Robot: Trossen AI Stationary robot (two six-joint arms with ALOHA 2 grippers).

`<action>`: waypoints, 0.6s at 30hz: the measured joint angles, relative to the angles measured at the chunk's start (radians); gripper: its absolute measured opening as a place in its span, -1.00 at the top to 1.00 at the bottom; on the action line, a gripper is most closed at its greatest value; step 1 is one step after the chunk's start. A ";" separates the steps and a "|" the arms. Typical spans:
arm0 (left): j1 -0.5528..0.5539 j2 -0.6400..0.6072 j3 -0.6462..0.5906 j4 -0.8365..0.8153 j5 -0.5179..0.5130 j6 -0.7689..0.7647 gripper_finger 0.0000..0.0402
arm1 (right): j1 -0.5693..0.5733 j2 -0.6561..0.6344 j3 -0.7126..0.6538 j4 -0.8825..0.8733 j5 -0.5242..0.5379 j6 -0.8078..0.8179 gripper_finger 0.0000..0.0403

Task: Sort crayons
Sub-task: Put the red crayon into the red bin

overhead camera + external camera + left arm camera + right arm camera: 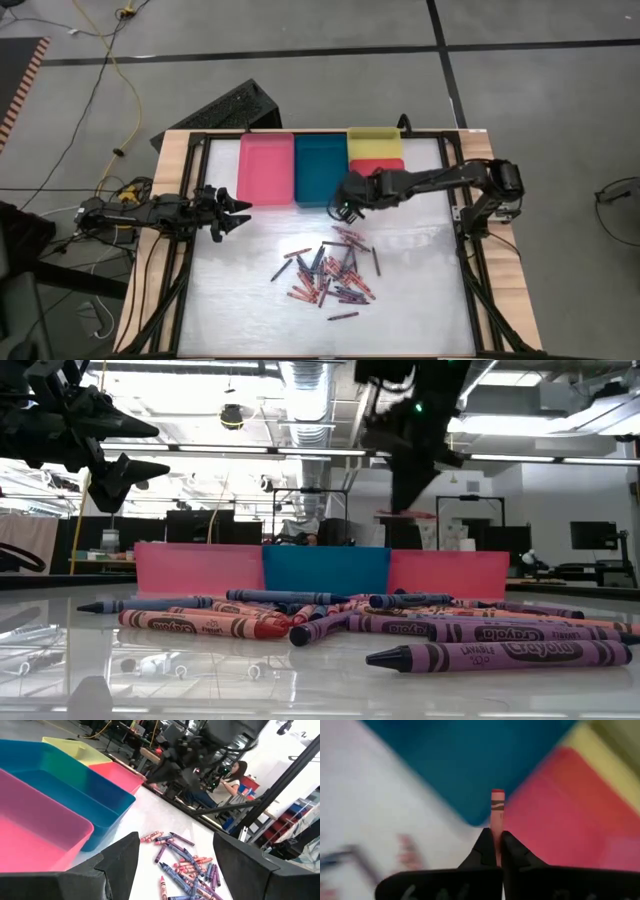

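The right tool [345, 210] is clenched on a single pink-red crayon [497, 812], pinched near one end so that most of the stick projects forward between the fingers [485, 851]. It hangs above the worktop [420, 300] at the near edge of the teal tray [320, 168], close to the corner where that tray meets the red tray [378, 166]. This placement suggests a carry toward one of the trays; judged by colour, the red tray is the likely destination, but that cannot be confirmed.

The left tool [232, 210] waits with its fingers partly open and nothing between them, just off the near corner of the pink tray [265, 168], clear of the working area.

The remaining crayons [330, 275] lie in a loose pile on the worktop, in front of the trays and nearer the right arm. Red, purple, dark blue and grey sticks overlap at mixed angles. No crayon can be seen inside any tray, so sorting appears to be at an early stage.

Limits of visibility:
- The yellow tray [373, 140] sits behind the red tray; its interior is only partly shown.
- In the low view the tray walls conceal the tray floors.
- From above, the held crayon is too small to make out under the right tool.
- The right wrist view blurs everything beyond the crayon
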 joint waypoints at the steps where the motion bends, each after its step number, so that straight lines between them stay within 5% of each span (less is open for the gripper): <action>1: 0.000 0.000 0.000 0.000 0.000 -0.002 -0.22 | -0.013 0.000 0.000 -0.028 0.000 0.005 0.98; 18: 0.000 0.000 0.000 0.003 -0.027 0.000 -0.22 | -0.106 0.000 0.000 -0.083 0.003 0.023 0.98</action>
